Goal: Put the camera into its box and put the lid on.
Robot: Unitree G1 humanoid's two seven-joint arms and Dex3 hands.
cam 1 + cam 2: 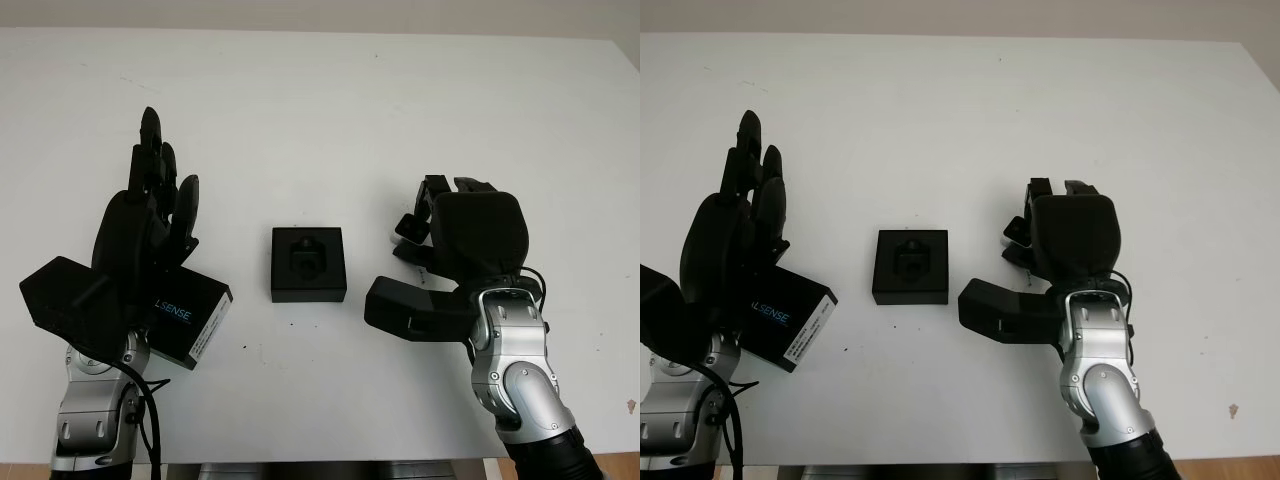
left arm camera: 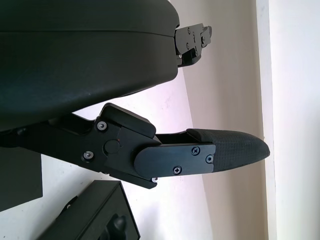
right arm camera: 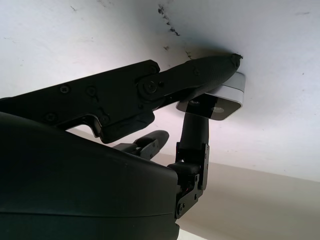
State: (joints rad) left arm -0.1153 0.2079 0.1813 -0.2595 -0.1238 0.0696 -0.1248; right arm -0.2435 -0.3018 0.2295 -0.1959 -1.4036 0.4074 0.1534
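Left eye view, looking down on a white surface [image 1: 330, 110]. At centre sits a small black box [image 1: 308, 264], open, w/ a dark moulded insert inside; it stands free, nothing touching it.

Right hand [image 1: 440, 235] is just beside the box on the robot's right side, palm down over a small white camera [image 1: 405, 232], of which a pale edge peeks out by the fingertips. Right wrist view gives the closer look: the camera [image 3: 220, 100] is a white block w/ a glossy dark face, pinched between the fingers [image 3: 200, 75], one finger lying along its upper side and another coming up against its dark face. It looks to be at or just above the surface; contact w/ the surface can't be told. The grip probably sits this way so the camera can go across and down into the insert.

Left hand [image 1: 150, 215] is well apart from the box on the robot's left, holding nothing, open, above a flat black lid [image 1: 185, 320] w/ white lettering. It's likely parked there because the lid comes next, once the camera is seated. Neither step is done yet.
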